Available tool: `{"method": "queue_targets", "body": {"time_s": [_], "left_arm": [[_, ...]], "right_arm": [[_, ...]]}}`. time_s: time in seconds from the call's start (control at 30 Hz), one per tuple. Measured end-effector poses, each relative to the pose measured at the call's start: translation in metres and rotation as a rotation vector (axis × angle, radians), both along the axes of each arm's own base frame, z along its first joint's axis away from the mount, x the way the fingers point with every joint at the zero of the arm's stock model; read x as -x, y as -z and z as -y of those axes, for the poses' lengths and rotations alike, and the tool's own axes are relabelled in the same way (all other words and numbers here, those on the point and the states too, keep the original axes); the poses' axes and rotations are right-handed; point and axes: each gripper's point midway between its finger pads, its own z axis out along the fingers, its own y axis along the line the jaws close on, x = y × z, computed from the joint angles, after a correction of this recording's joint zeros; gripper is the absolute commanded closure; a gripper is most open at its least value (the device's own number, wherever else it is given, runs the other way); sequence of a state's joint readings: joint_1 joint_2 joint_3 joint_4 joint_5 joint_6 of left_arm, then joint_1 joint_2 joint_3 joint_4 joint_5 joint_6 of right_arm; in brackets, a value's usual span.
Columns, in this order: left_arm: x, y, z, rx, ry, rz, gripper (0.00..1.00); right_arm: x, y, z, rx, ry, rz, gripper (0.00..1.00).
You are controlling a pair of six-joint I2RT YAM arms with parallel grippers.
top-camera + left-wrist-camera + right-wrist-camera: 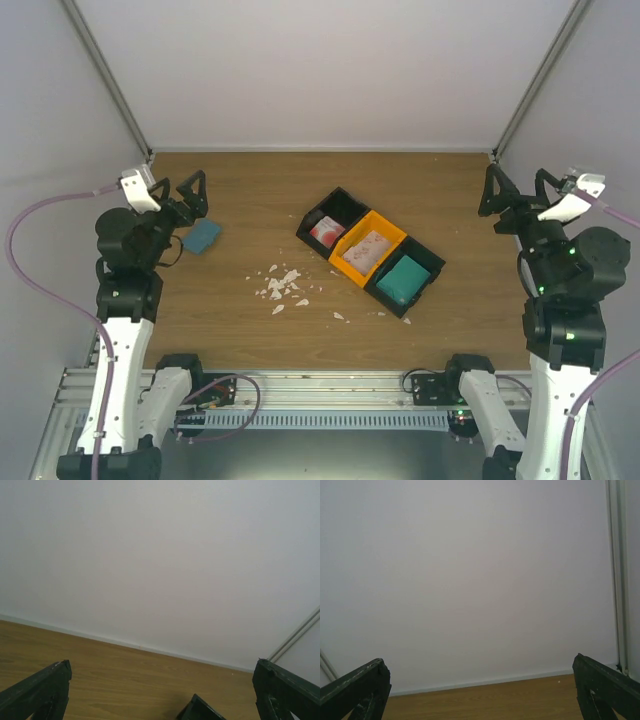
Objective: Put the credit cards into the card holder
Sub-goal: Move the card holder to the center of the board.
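The credit cards lie in a row of three bins at mid-table: red and white ones (327, 233) in the far black bin, pinkish-white ones (367, 248) in the orange bin (389, 229). The card holder (203, 236), flat and teal-blue, rests shut on the wood at the left. My left gripper (180, 192) hangs open just behind it, raised, holding nothing. Its fingers (42, 692) frame bare table and one black bin corner (200, 711). My right gripper (519, 190) is open and empty at the far right. In the right wrist view its fingertips (360, 685) frame the back wall and a strip of table.
A thick green-teal block (403, 280) fills the near black bin. Several white scraps (280, 285) are scattered on the wood between the card holder and the bins. White walls close the table at the back and both sides.
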State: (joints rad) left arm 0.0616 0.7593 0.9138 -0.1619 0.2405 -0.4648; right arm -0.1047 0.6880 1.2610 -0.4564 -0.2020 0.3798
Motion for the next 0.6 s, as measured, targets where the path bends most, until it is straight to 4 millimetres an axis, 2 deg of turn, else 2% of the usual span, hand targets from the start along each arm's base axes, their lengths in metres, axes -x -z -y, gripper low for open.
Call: {"method": "queue_targets", "body": {"time_s": [0.2,0.37,0.47,0.6], "left_arm": [[0.001,-0.004,0.004,0.008,0.026,0.006,0.01],[-0.001,0.001,0.015,0.012,0.094,-0.011,0.01],[-0.006,0.014,0.021,0.017,0.131,-0.048,0.01],[-0.015,0.045,0.024,0.027,0.153,-0.141,0.01]], "right_arm": [[-0.007,0.005,-0.01,-0.021,-0.068,-0.025,0.0],[-0.025,0.02,-0.033,-0.021,-0.219,-0.07,0.0],[-0.037,0.039,-0.05,-0.031,-0.338,-0.095,0.01],[-0.053,0.073,-0.068,-0.083,-0.466,-0.154,0.04]]}}
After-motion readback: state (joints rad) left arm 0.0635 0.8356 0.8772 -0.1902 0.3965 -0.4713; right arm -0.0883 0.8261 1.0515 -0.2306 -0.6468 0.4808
